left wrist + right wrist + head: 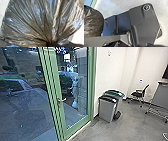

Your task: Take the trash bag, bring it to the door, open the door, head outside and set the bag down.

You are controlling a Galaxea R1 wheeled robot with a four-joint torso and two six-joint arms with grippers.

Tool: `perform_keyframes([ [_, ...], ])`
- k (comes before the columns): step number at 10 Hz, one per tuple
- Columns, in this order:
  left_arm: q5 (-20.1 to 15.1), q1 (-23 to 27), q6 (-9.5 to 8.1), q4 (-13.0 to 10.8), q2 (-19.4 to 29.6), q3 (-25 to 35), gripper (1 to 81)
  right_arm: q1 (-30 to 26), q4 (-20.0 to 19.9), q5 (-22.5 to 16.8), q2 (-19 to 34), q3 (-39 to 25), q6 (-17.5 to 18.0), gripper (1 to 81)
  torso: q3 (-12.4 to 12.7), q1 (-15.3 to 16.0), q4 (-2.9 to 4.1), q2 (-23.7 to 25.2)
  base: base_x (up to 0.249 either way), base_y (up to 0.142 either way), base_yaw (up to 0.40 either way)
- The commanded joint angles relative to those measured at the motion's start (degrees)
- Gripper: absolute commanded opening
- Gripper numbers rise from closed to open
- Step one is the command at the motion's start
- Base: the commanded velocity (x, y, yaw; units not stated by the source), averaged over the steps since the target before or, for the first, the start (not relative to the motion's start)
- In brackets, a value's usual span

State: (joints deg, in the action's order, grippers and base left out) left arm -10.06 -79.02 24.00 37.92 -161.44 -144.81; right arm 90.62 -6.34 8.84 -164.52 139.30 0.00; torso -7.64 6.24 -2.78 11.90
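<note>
The step in hand looks like bringing the trash bag (32, 21) up to the glass door (78, 123), which appears closed. The bag is on the room side of the door, its pleats running into a tight neck where the left gripper (50, 43) looks clamped on it; whether the right gripper's jaws are apart or together, I cannot tell. To do this well, keep the squeeze on the gathered neck, since thin plastic may slip or tear, and move smoothly so the load barely swings. Carry it clear of the door's lever handle (62, 100), leaving that side reachable.

As for edges, the bag bulges beside the robot's base (144, 23) and could rub it or snag on the door's frame in a turn. The black-lidded bin (107, 108) and green-lidded bin (121, 95) stand just right of the door, so swing wide of them; bare floor (130, 119) farther right of the door gives more room for turning
</note>
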Motion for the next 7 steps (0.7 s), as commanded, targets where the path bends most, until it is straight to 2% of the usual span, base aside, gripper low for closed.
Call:
perform_keyframes([
  [1, -4.44, 3.39, 0.25, 0.13, 0.85, 0.23, 1.0, -2.15, 0.71, -3.21, 0.40, -0.09, -0.26, 81.1, 0.00, 0.00, 0.00, 0.00, 0.159, -0.068, 0.000],
  [4, -4.44, 3.39, 0.25, 0.22, 0.85, 0.23, 1.0, -2.15, 0.71, -3.21, -0.04, 0.43, -0.26, 81.1, 0.00, 0.00, 0.00, 0.00, 0.159, -0.067, 0.000],
  [7, -4.44, 3.39, 0.25, 0.22, 0.76, 0.23, 1.0, -2.24, 0.63, -3.21, -0.30, 0.96, -0.26, 81.1, -0.02, 0.00, 0.00, 0.00, 0.159, 0.000, 0.000],
])
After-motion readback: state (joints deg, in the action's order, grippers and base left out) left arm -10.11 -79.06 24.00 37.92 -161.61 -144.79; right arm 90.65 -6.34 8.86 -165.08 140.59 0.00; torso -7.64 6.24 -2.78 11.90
